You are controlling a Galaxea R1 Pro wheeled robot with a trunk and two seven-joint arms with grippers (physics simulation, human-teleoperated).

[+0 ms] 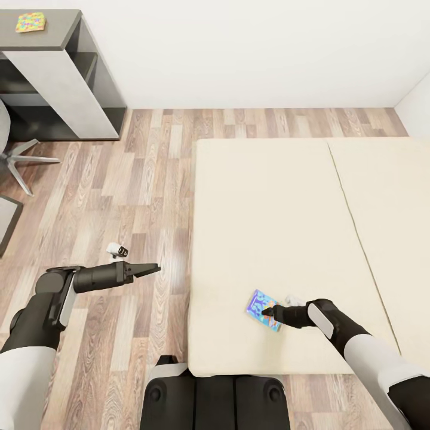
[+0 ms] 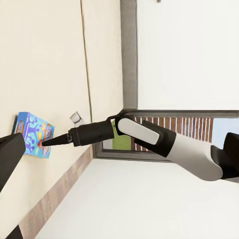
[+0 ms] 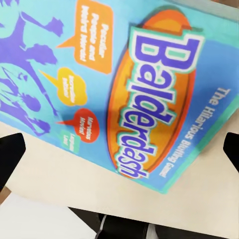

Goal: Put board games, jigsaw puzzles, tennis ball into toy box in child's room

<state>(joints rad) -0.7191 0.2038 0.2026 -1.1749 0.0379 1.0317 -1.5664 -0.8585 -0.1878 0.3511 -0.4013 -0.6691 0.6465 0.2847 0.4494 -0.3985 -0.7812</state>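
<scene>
Early going, by the look of it: blue game (image 1: pixel 263 310) flat on bed (image 1: pixel 269 239) near its front edge, right tool (image 1: pixel 267 311) over it with fingers apart, nothing gripped; left tool (image 1: pixel 151 269) empty above floor, opening unclear; puzzle (image 1: pixel 30 22) on side unit (image 1: pixel 42 36).

Light-blue board game (image 1: pixel 263 310) flat on bed (image 1: pixel 269 239)

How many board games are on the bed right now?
1. The light blue board game lies near the bed's front edge, at the right hand's tips. Part of the bed lies outside the picture, so another may be there.
</scene>
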